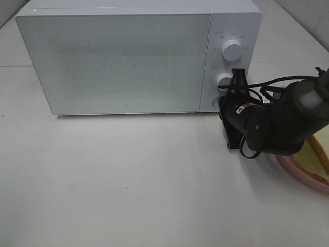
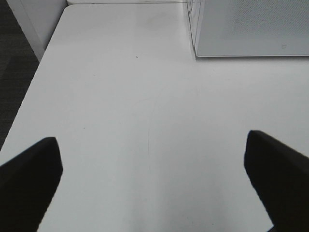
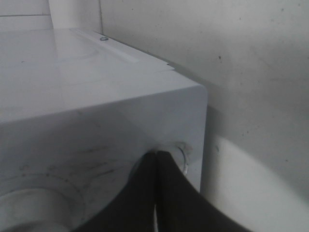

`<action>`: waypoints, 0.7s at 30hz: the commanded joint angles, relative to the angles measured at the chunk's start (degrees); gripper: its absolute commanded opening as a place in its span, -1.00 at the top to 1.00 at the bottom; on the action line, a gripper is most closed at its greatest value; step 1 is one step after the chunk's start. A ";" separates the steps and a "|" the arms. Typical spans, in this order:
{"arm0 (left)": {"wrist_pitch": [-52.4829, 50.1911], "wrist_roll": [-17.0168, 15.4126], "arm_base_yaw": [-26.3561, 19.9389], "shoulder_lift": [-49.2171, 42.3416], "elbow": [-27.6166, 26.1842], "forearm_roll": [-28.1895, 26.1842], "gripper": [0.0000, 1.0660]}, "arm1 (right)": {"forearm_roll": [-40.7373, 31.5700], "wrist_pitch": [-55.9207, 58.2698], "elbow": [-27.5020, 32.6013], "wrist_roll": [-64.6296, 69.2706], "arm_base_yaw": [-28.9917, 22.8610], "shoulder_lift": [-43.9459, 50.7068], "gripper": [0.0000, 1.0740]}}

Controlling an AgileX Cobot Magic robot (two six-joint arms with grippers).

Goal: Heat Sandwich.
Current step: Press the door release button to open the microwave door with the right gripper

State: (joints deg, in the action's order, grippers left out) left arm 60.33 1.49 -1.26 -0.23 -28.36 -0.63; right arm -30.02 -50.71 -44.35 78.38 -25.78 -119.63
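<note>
The white microwave [image 1: 113, 56] stands at the back of the table with its door shut. My right gripper [image 1: 222, 101] is shut, its tips pressed together against the round button [image 3: 179, 153] at the lower corner of the control panel. In the right wrist view the right gripper [image 3: 157, 157] holds nothing. The sandwich [image 1: 320, 150] lies on a pink plate [image 1: 300, 174] at the right edge, partly hidden behind the right arm. My left gripper [image 2: 154, 183] is open over bare table, with its fingers [image 2: 29, 179] spread wide apart and nothing between them. It is out of the exterior high view.
Two white knobs [image 1: 232, 50] [image 1: 224, 79] sit on the panel above the button. The microwave's front corner [image 2: 251, 29] shows in the left wrist view. The white table [image 1: 128, 180] spreads in front of the microwave. More of the table spreads behind it.
</note>
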 commanded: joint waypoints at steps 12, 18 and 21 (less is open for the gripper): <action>-0.92 0.00 -0.17 -1.60 0.11 -0.40 -0.83 | 0.92 -6.30 -2.64 -0.11 0.97 0.11 1.00; -0.92 0.00 -0.17 -1.60 0.11 -0.40 -0.83 | 0.80 -11.29 -5.90 -2.52 2.35 -0.52 1.00; -0.92 0.00 -0.17 -1.60 0.11 -0.40 -0.83 | 1.95 -12.15 -8.71 -2.58 2.92 -2.58 1.00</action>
State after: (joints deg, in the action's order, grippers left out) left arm 60.33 1.49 -1.26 -0.23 -28.36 -0.63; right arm -29.39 -50.53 -47.84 77.06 -25.21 -121.87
